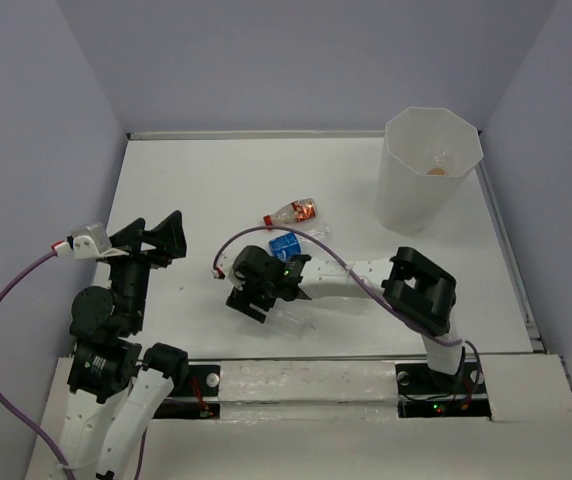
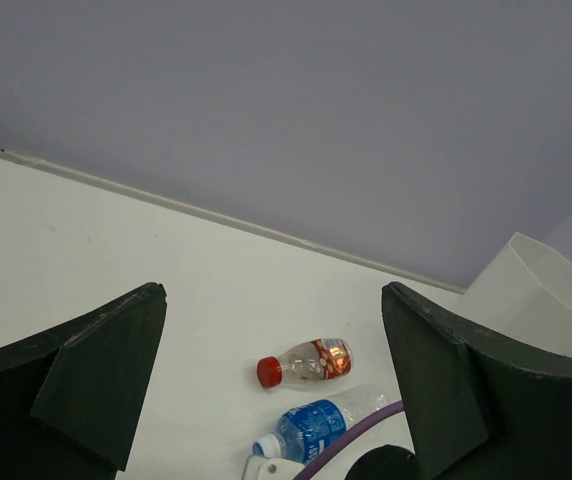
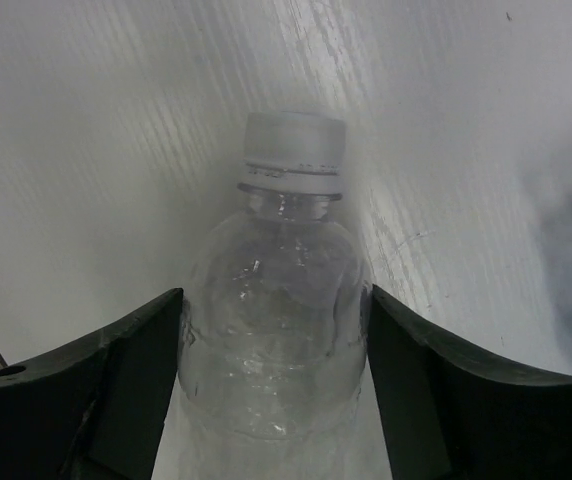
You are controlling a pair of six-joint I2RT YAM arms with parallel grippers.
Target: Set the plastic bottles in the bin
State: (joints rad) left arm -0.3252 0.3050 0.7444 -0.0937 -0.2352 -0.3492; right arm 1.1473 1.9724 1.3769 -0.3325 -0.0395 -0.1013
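My right gripper (image 1: 256, 293) is low over the table, closing on an unlabelled clear bottle (image 3: 276, 330) with a white cap (image 3: 294, 145). Its fingers are at both sides of the body. A red-capped, red-labelled bottle (image 1: 292, 212) lies mid-table and also shows in the left wrist view (image 2: 306, 362). A blue-labelled bottle (image 1: 288, 243) lies just beyond my right gripper and shows in the left wrist view too (image 2: 321, 425). The tall white bin (image 1: 406, 195) stands at the far right, with something orange (image 1: 436, 171) at its bottom. My left gripper (image 1: 161, 235) is open and empty, raised at the left.
Purple-grey walls close the table at the back and both sides. A purple cable (image 1: 306, 240) arcs over my right arm, above the blue-labelled bottle. The bin's rim (image 2: 541, 262) shows at the right of the left wrist view.
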